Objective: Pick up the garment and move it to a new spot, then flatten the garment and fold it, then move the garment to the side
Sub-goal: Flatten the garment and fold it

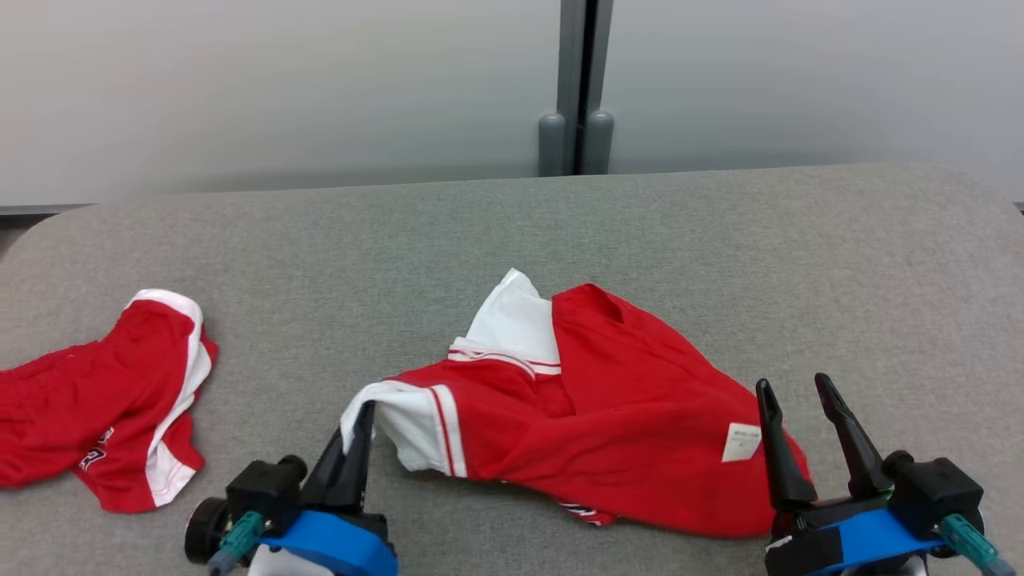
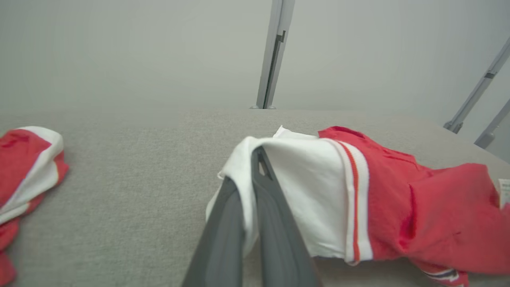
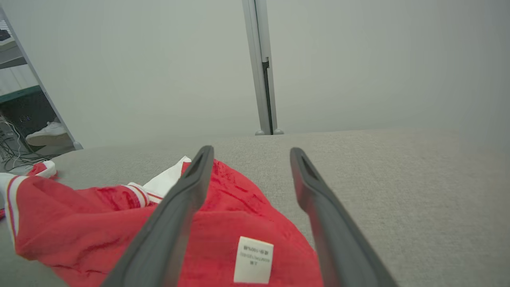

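Garment (image 1: 624, 416), red with white trim, lies crumpled on the grey desk (image 1: 512, 240), toward 6 o'clock in the head view. The left pincer (image 1: 362, 416) reaches up from 7 o'clock, its fingers clamped together on the white sleeve edge (image 1: 400, 416) at the garment's 9 o'clock end. The right pincer (image 1: 794, 386) rises from 5 o'clock, fingers spread wide over the garment's 3 o'clock edge beside a white label (image 1: 742, 442); a second red piece (image 1: 96, 408) lies at 9 o'clock.

Soft even light, faint shadows; wrist views hazy, perhaps slightly defocused.
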